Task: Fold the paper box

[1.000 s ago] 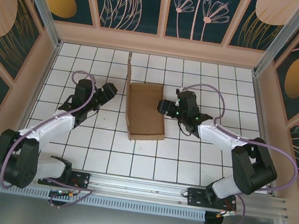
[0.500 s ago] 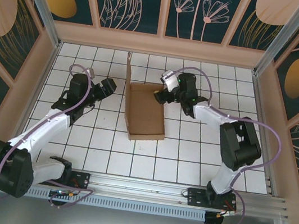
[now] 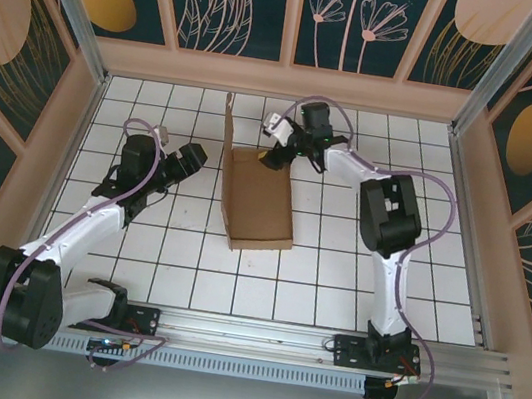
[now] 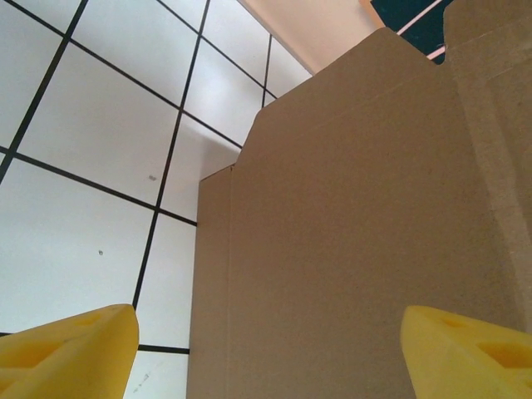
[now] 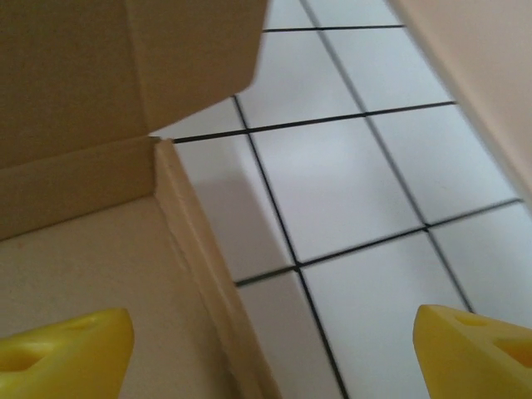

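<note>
Since a second ago the right gripper has left the box's 3 o'clock side and now sits at its 1 o'clock corner, the arm stretched farther out. The left gripper has barely shifted and hangs at 9 o'clock, just beside the box.

From above, a yellow fingertip of the right gripper can be made out, but none of the left's. Both wrist views cut off most of the cardboard.

The paper box lies mid-table on the tiled table as a shallow brown tray with low walls, and one tall flap stands upright at 11 o'clock.

Right wrist view: the fingers are spread wide, straddling the side wall and gripping nothing. Left wrist view: the left gripper is likewise spread, facing the standing cardboard.
</note>
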You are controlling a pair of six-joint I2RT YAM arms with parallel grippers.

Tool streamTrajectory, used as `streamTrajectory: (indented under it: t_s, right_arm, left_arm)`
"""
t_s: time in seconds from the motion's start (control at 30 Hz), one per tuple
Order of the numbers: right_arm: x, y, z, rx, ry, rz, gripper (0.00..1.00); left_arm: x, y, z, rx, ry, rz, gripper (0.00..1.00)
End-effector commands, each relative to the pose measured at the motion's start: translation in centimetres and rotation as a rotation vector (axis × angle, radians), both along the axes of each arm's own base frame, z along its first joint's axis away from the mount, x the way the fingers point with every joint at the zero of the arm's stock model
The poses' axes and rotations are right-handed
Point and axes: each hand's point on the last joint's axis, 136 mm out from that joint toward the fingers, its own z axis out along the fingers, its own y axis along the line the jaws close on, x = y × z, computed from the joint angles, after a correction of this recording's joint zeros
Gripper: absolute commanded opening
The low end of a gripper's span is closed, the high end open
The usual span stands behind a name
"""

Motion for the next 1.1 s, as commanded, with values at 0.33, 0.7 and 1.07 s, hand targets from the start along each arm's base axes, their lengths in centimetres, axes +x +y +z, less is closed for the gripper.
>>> streamTrajectory:
  t_s: [0.33,0.7,1.07]
  right_arm:
    - [1.9,0.9,-4.7,-0.141,0.081,-0.13,0.68]
    - [-0.6,-2.9,-4.9,-0.128,0.154,-0.341,0.35]
    - [-4.9,-10.8,-4.9,-0.116,0.226,-0.796,0.28]
  left_arm:
    - [0.7,-0.5,1.4,-0.036,-0.046,-0.02,0.81]
    - [0.2,0.7,2.6,0.01,-0.075,0.028,0.81]
    - [-0.7,3.4,3.5,0.073,-0.074,0.161,0.85]
